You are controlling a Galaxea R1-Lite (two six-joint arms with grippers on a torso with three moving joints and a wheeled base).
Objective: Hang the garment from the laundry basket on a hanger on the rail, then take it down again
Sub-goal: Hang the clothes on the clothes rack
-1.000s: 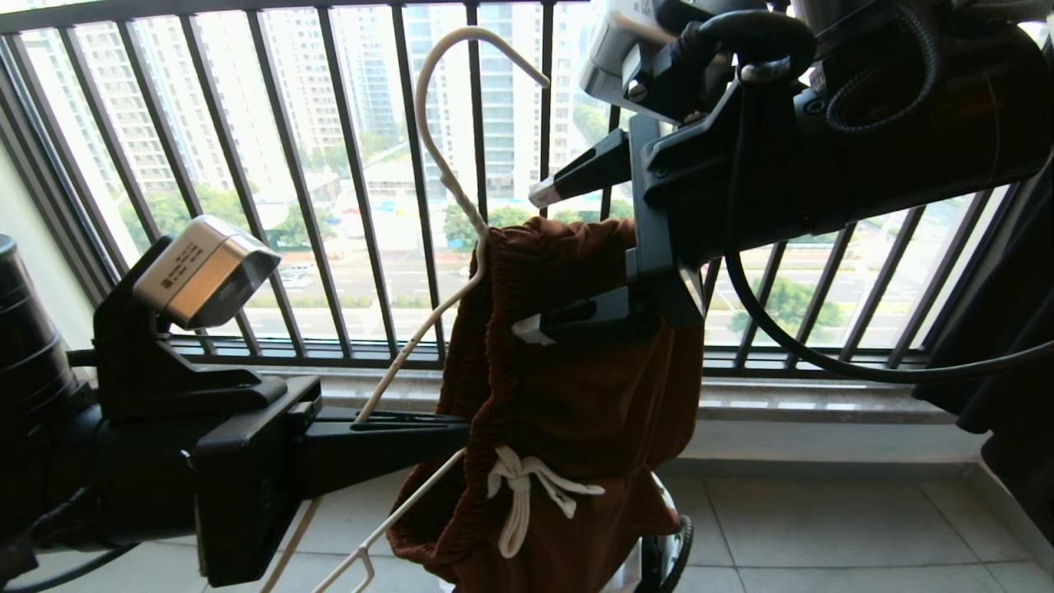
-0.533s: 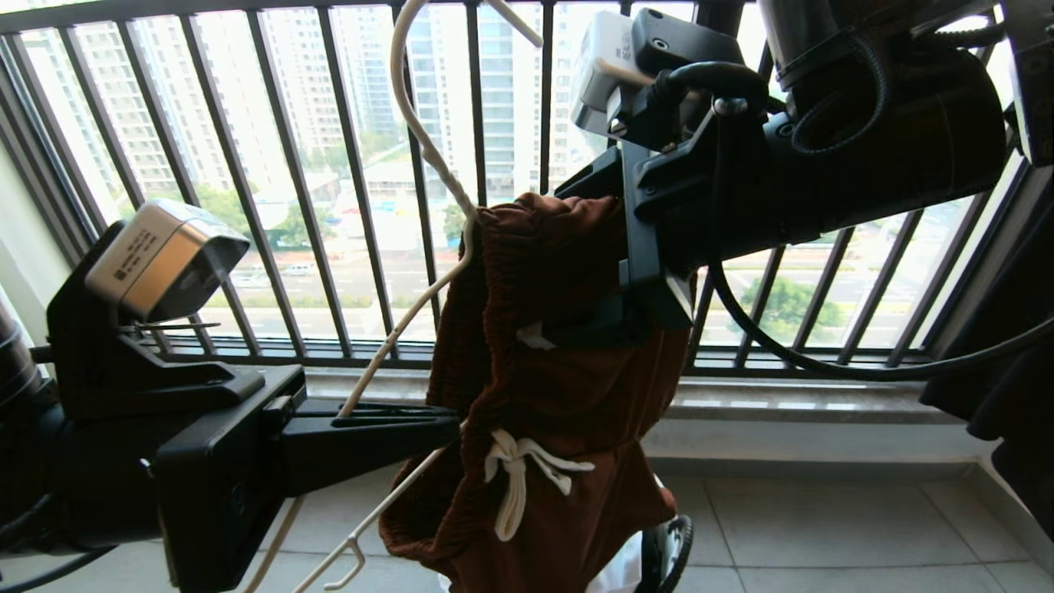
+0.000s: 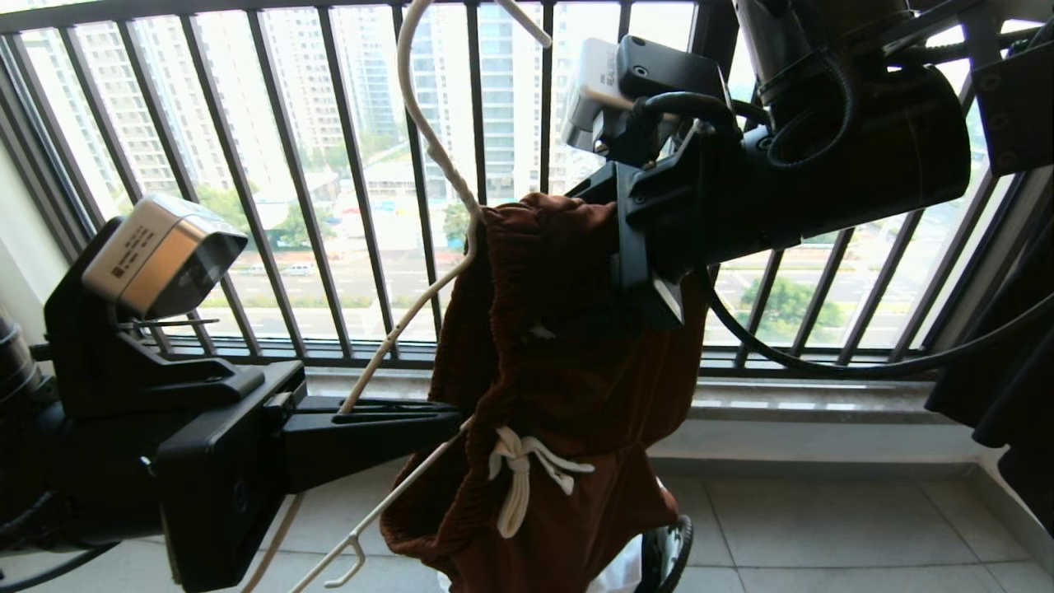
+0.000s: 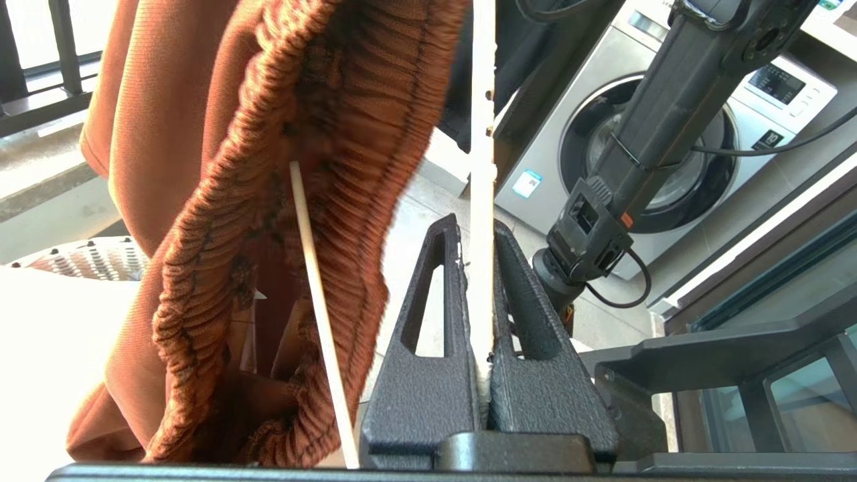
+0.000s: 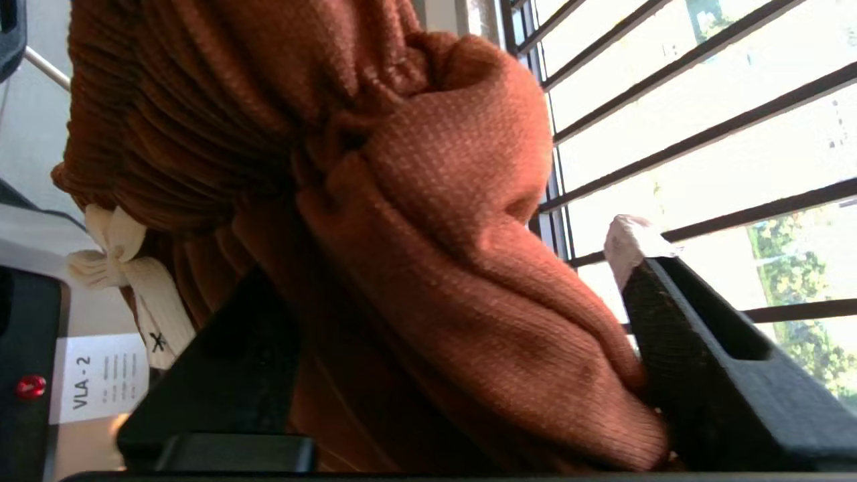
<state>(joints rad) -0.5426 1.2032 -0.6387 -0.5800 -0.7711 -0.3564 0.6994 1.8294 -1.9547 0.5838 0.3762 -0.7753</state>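
The rust-brown garment (image 3: 560,329) hangs bunched on the cream hanger (image 3: 428,132), its white drawstring dangling in front. My left gripper (image 3: 453,420) reaches in from the left, shut on one thin hanger wire (image 4: 482,134). That wire runs straight up between the jaws of the left gripper (image 4: 477,224). My right gripper (image 3: 576,255) comes from the upper right and straddles the top of the garment (image 5: 402,201). In the right wrist view the right gripper (image 5: 448,268) stands open, a thick fold filling the gap. The laundry basket (image 3: 671,552) shows below the garment. The rail is out of view.
A black balustrade (image 3: 354,206) of vertical bars stands just behind the garment, with a stone ledge beneath it. Dark cloth (image 3: 1013,395) hangs at the far right. A washing machine (image 4: 669,134) stands behind my right arm. White cloth (image 3: 626,576) lies in the basket.
The hanger and garment have risen a little. My right gripper has pushed down and left, so its fingers now straddle the garment's top fold, the lower finger hidden in cloth.
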